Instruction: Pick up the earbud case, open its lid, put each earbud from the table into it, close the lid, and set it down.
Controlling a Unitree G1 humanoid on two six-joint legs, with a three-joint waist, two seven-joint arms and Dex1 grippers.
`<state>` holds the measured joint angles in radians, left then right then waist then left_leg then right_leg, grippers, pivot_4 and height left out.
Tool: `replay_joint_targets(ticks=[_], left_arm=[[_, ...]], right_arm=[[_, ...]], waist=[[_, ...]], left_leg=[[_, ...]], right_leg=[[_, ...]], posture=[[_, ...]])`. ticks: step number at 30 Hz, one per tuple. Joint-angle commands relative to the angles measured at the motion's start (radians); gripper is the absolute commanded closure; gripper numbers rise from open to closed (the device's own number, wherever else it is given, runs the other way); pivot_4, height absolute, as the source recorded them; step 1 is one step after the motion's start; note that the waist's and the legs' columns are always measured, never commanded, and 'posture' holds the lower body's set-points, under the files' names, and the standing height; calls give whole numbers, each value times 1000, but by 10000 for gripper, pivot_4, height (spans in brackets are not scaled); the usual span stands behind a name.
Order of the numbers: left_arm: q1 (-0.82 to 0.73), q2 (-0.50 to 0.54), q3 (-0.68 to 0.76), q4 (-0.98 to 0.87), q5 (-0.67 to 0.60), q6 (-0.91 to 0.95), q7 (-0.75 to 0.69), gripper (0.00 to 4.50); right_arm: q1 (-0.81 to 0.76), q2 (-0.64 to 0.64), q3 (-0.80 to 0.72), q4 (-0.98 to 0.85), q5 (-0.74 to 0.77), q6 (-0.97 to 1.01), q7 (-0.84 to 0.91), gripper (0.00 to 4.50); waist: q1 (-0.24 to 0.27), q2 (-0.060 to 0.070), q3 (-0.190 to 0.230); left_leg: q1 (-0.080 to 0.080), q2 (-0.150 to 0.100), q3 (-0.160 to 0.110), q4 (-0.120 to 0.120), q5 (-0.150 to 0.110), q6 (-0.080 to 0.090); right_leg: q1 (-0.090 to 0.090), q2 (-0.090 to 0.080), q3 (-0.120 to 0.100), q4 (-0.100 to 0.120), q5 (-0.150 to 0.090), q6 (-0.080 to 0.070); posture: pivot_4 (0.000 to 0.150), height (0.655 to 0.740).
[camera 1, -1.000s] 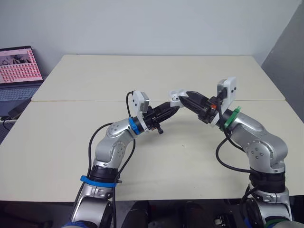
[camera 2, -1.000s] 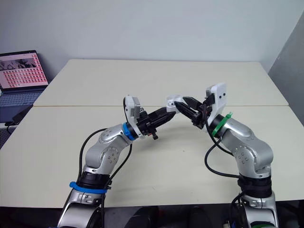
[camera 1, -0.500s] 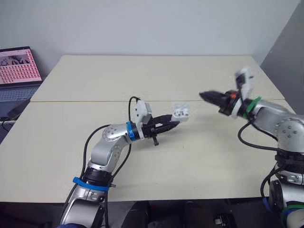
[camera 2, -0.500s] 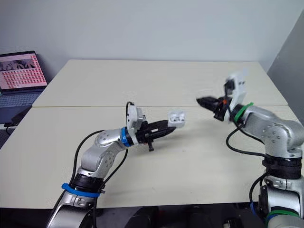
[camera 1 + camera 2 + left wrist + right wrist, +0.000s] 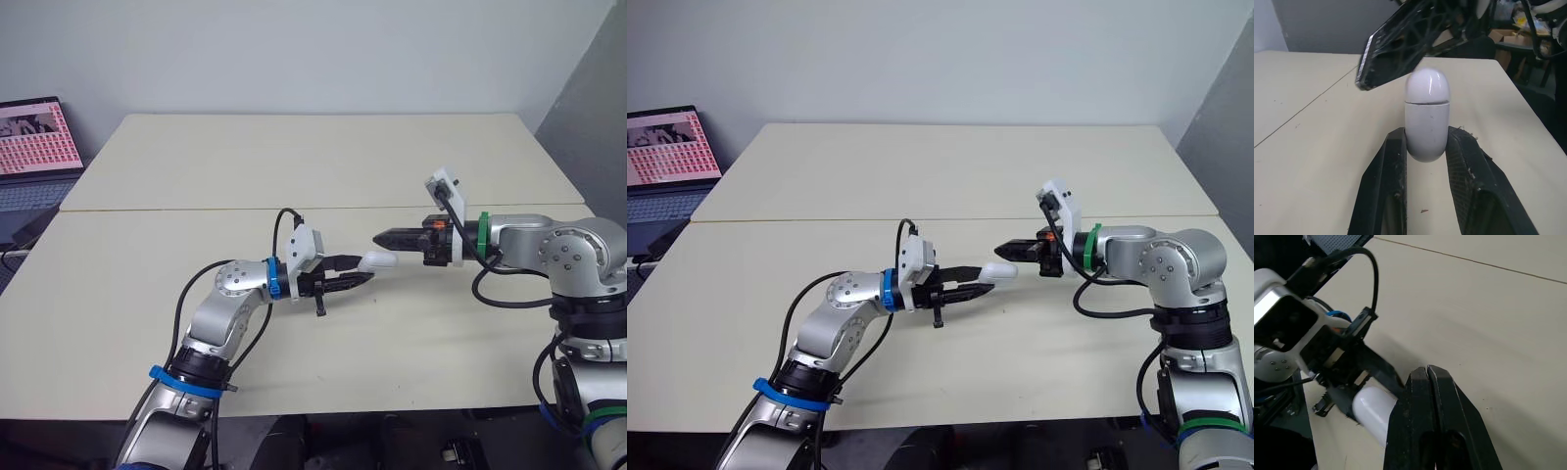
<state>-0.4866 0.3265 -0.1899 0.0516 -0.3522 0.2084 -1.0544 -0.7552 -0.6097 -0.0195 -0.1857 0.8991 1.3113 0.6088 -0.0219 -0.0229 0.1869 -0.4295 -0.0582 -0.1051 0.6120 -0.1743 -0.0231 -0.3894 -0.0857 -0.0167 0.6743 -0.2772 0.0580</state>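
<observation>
The earbud case (image 5: 1426, 115) is at the middle of the head views, over the table (image 5: 294, 166). The left gripper (image 5: 362, 269) pinches its lower end, spread no wider than the case. The lid seam looks shut. The right gripper (image 5: 382, 238), fingers pressed together and holding nothing, points at the lid; contact cannot be told. Closing seems about finished. Next, the right arm should clear off and the left should lower the case and release it.

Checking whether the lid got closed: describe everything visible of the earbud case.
The earbud case is a glossy white, pill-shaped plastic-looking shell with a thin seam, lid shut. The left gripper clamps its lower half between both fingers, roughly level above the table, lid end toward the shut right gripper, whose tip seems to touch the lid.
</observation>
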Motion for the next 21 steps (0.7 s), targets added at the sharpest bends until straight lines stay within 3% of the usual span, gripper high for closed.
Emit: replay_joint_targets(ticks=[1, 8, 10, 12, 17, 21], left_arm=[[-36, -25, 36, -23, -44, 29, 26, 37135], [-16, -10, 48, -78, -95, 196, 53, 37135], [-2, 5, 63, -106, -130, 310, 93, 37135], [5, 0, 98, -127, -176, 467, 185, 37135], [-37, -122, 265, -102, -331, 853, 464, 37135], [-75, -205, 370, -75, -378, 986, 608, 37135]], right_arm=[[61, -12, -20, -119, 14, -5, -8, 44777], [152, 2, -85, -236, -97, -270, -15, 44777], [189, -21, -110, -270, -110, -350, 29, 41209], [238, -55, -103, -302, -150, -430, 73, 36047], [450, -173, -1, -318, -371, -730, 232, 17832], [515, -179, 25, -282, -446, -860, 278, 3790]], waist=[[0, 0, 0], [-2, 0, 0], [-2, 0, 0], [-2, 0, 0], [1, 0, 0], [0, -1, 0]], left_leg=[[0, 0, 0, 0, 0, 0], [0, 0, 0, 0, 0, 0], [0, 0, 0, 0, 0, 0], [0, 0, 0, 0, 0, 0], [0, -1, -2, 1, 0, 0], [0, -1, -1, 2, 0, 0]], right_leg=[[0, 0, 0, 0, 0, 0], [0, 0, 0, 0, 0, 1], [0, 0, 0, 0, -1, 1], [0, 0, 0, 1, -1, 2], [1, 0, -2, 0, -3, 6], [1, 0, -2, 1, -4, 7]], posture=[[1500, 7400], [1500, 7400], [1500, 7400], [1500, 7400], [1500, 7400], [1500, 7400]])
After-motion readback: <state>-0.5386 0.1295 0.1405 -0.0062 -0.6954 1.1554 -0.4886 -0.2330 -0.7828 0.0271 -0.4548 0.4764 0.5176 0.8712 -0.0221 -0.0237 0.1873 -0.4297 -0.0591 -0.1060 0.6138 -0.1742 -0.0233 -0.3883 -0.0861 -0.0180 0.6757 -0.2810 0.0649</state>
